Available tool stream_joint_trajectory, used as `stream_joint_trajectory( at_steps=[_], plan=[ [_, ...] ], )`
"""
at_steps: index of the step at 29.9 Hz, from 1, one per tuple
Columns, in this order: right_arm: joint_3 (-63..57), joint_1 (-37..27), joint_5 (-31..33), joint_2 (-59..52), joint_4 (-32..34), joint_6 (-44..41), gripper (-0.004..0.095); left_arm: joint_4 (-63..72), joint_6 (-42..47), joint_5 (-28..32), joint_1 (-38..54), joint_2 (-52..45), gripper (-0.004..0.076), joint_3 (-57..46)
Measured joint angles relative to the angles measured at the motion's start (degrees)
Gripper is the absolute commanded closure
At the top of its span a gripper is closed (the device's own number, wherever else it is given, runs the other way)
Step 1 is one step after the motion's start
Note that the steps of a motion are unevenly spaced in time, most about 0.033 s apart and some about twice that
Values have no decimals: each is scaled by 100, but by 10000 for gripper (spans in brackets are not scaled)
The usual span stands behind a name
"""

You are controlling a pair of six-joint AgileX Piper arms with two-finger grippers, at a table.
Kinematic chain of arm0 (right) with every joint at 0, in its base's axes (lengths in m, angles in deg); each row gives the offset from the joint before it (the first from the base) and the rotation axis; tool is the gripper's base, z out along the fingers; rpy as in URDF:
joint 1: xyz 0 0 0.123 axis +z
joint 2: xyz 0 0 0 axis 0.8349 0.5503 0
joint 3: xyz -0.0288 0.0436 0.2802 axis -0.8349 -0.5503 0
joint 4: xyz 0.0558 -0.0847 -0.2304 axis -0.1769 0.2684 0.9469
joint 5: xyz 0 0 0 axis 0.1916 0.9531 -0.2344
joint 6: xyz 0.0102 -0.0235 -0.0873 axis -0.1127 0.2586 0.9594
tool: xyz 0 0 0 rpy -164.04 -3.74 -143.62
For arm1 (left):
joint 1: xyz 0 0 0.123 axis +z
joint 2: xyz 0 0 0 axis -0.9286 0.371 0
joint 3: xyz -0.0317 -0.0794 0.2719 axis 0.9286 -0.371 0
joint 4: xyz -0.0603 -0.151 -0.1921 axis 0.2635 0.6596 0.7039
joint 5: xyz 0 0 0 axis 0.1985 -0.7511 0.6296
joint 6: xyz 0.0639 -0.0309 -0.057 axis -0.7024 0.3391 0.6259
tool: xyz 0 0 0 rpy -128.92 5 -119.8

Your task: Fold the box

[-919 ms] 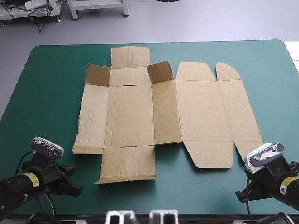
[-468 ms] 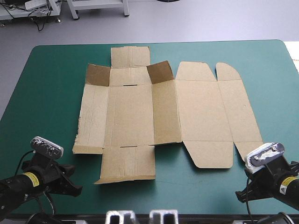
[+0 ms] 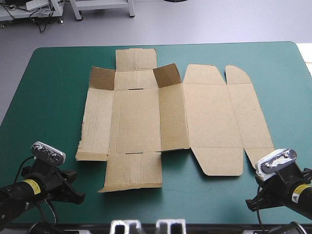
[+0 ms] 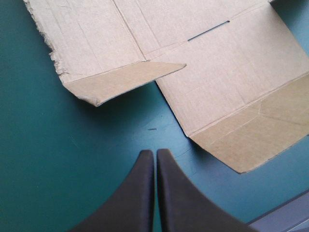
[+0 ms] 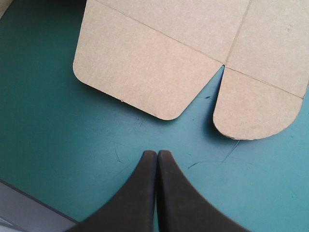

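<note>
Box (image 3: 161,124): brown sheet, mostly flat at mid-table on the teal-green cover (image 3: 48,97). 2 small flaps at its far side stand raised. 1 near flap appears slightly lifted, though the view is poor. Left gripper (image 4: 155,152): black fingers pressed together, empty, just short of the near-left flaps. Right gripper (image 5: 157,152): likewise closed and empty, just short of 2 rounded flaps.

This is looking like a lab: the worktop (image 3: 53,97) is standing on bare grey floor (image 3: 219,22), with pale metal frame legs (image 3: 78,10) and tangled cables (image 3: 43,23) sitting beyond the worktop's far left corner.
</note>
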Motion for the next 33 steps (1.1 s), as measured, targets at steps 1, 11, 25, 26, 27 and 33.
stream_joint_trajectory(
  at_steps=[1,11,25,26,27,33],
  plan=[
    [0,0,0,0,0,0,932,0,0,18,0,0,718,0],
    [0,0,0,0,0,0,932,66,0,9,0,0,718,0],
    [0,0,0,0,0,0,932,18,265,150,0,55,717,0],
    [0,0,0,0,0,0,932,-57,316,174,0,111,711,21],
    [0,0,0,0,0,0,932,-212,396,180,0,217,709,65],
    [0,0,0,0,-5,0,932,-1056,644,393,0,1204,708,618]
  ],
)
